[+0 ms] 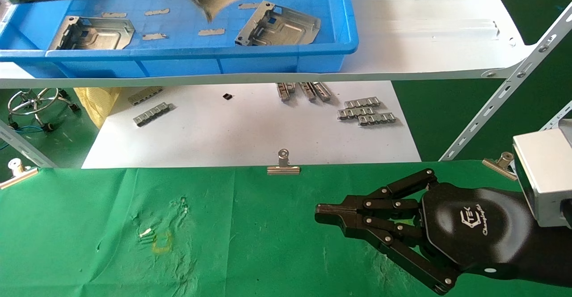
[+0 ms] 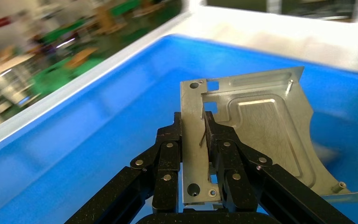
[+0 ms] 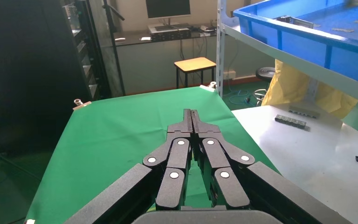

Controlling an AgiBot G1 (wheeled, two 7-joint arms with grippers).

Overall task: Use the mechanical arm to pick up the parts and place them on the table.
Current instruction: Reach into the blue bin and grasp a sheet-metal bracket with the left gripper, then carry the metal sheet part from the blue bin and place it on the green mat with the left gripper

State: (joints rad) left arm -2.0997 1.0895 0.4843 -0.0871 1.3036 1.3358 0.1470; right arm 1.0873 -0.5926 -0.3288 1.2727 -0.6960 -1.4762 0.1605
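Left tool (image 2: 193, 135): clamped on plate (image 2: 256, 126), held above blue bin (image 1: 286, 58) | two plates inside bin | right tool (image 1: 326, 212): fingers together, over green bench (image 1: 89, 225)

The only marking is a white logo on the black palm of the right gripper (image 1: 328, 213): an angular emblem above a line of script lettering too small to read with certainty.
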